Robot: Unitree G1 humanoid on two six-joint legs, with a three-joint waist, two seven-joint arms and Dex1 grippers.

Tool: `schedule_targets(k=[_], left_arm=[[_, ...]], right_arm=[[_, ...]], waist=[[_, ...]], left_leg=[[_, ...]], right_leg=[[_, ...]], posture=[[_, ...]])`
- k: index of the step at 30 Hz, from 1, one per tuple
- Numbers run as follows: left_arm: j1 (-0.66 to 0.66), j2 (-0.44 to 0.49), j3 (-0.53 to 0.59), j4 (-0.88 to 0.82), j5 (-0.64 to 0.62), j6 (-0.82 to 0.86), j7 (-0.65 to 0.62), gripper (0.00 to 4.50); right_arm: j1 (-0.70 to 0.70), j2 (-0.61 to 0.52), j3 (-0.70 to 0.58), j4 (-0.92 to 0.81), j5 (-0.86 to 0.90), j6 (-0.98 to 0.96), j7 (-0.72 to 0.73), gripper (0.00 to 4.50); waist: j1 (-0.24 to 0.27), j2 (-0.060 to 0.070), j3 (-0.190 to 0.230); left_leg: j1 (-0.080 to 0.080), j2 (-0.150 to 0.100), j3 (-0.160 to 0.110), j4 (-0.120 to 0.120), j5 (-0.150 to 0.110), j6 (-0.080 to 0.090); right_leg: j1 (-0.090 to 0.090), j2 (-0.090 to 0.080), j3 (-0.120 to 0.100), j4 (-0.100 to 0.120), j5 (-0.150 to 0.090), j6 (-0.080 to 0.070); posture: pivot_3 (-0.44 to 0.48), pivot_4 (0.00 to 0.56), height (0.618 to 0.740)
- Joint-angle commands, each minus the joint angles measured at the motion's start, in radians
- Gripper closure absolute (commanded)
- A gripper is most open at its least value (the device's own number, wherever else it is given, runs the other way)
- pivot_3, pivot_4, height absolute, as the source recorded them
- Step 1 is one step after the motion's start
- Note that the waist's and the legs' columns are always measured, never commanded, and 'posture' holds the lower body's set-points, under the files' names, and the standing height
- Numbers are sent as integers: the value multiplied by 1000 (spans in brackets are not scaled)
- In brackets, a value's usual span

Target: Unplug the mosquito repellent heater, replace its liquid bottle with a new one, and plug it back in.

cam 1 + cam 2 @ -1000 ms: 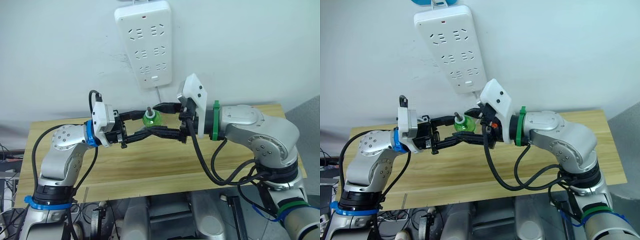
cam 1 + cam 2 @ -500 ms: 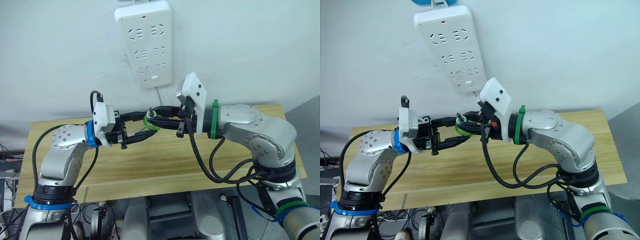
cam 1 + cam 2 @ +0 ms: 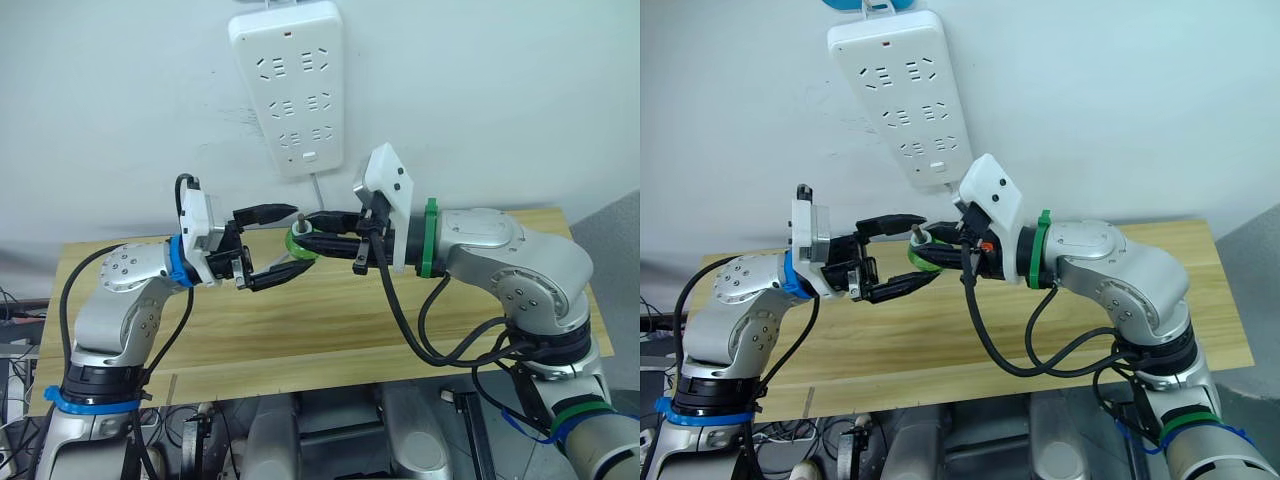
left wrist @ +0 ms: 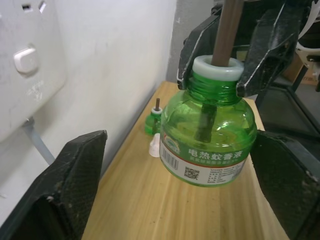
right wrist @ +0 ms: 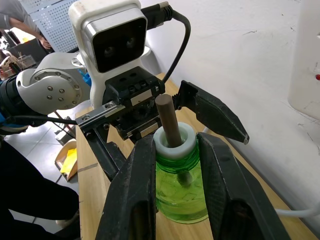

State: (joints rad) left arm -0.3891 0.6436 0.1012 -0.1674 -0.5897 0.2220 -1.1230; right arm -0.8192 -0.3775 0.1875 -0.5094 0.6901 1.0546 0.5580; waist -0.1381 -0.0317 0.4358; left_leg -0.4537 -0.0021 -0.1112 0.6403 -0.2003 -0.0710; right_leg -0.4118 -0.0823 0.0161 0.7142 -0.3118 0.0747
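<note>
Above the table [image 3: 330, 330], the right gripper [image 5: 172, 165] clamps the green bottle [image 4: 209, 135] by its neck; the left gripper [image 3: 285, 243] gapes wide around it.

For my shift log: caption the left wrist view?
Right pincer grips green bottle by its neck between open left pincer fingers.

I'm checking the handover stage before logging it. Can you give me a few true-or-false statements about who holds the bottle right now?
1. The right gripper is shut on the green bottle at its neck. True.
2. The left gripper clamps the bottle. False: its fingers stand open, apart from the bottle on either side.
3. The held bottle wears a screw cap. False: a brown wick sticks out.
4. A second small green bottle stands on the table. True.
</note>
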Motion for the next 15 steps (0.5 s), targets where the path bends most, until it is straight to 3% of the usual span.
schedule_targets(k=[1, 15], left_arm=[[42, -2, 37, -58, -36, -30, -21, 8], [83, -20, 52, -100, -84, -5, 37, 8]], right_arm=[[-5, 7, -44, -31, 23, -8, -11, 3666], [14, -16, -188, -59, 157, 90, -70, 3666]], waist=[[-1, 0, 0], [-2, 0, 0]], left_leg=[[0, 0, 0, 0, 0, 0], [0, 0, 0, 0, 0, 0]], right_leg=[[0, 0, 0, 0, 0, 0], [0, 0, 0, 0, 0, 0]], posture=[[-204, 387, 730], [-233, 369, 730]])
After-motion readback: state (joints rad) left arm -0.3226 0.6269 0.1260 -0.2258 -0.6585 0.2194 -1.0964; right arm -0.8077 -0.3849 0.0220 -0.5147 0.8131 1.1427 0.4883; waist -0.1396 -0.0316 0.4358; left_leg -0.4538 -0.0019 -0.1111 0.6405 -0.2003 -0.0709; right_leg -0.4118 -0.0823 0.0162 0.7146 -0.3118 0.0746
